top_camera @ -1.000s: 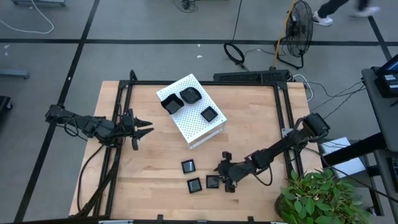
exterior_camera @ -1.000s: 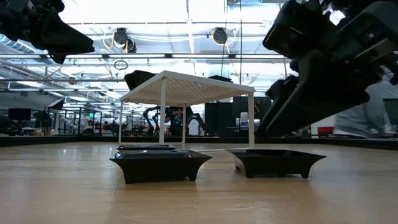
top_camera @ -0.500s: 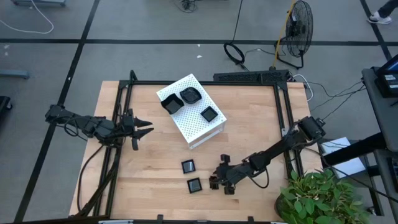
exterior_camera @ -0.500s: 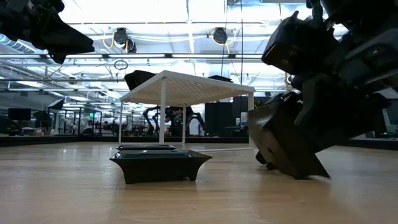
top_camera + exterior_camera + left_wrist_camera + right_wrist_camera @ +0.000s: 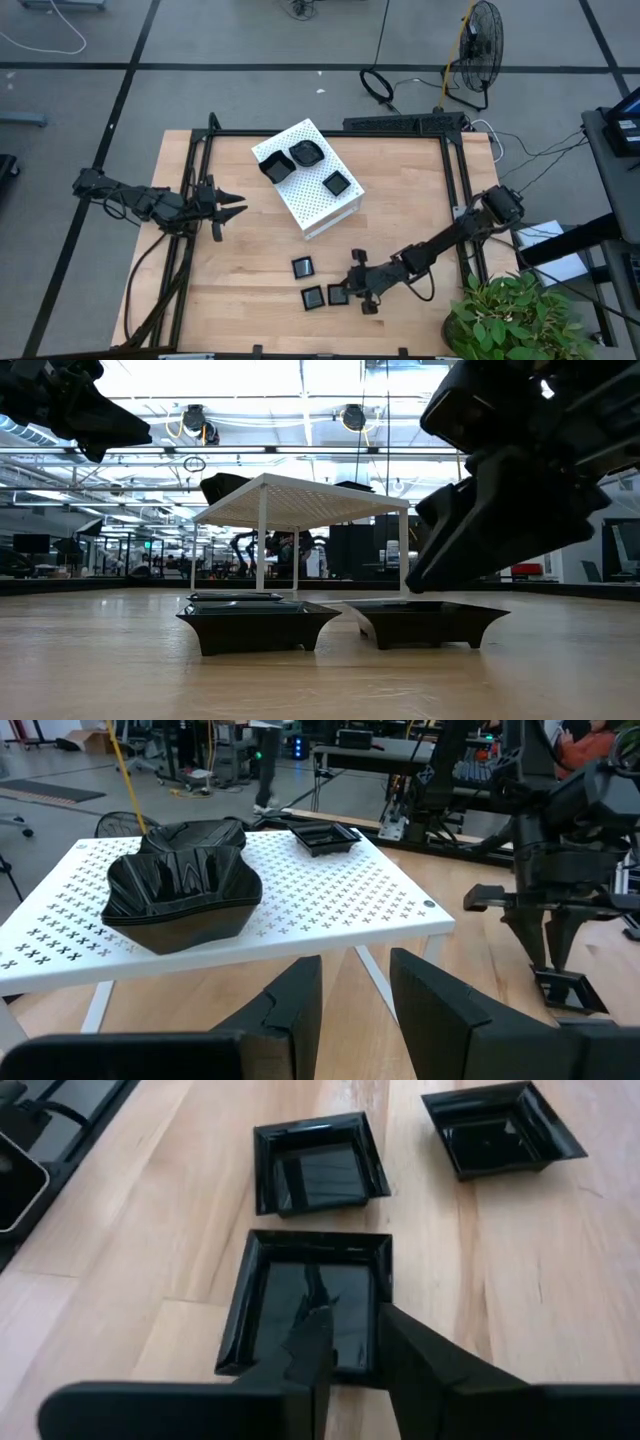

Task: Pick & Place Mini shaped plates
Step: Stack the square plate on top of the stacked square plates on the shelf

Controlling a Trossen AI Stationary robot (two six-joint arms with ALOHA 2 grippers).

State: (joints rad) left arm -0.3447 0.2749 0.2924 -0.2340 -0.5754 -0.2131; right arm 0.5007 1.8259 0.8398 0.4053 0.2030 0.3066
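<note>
Six mini shaped plates, small glossy black dishes with raised rims, are in view on a wooden bench (image 5: 250, 270) seen from above. Three of them sit on top of a white perforated box (image 5: 312, 203) that stands at an angle near the middle of the bench: a wavy-edged plate (image 5: 275, 168) at the box's far left corner, a rounded plate (image 5: 305, 153) just beside it, and a square plate (image 5: 336, 183) nearer the box's right edge. The other three lie flat on the bare wood in front of the box, close together but not touching: a far plate (image 5: 302, 267), a left plate (image 5: 313, 297), and a right plate (image 5: 338, 295) just beside the left one. The right hand (image 5: 349, 290) reaches in low from the bench's right side and hangs over the right edge of the right plate, which rests level on the wood; whether this hand is clamped on the rim or only poised at it, I cannot tell. The left hand (image 5: 238, 208) waits above the left part of the bench, pointing towards the box, its two fingers (image 5: 290, 1010) apart and holding nothing.
</note>
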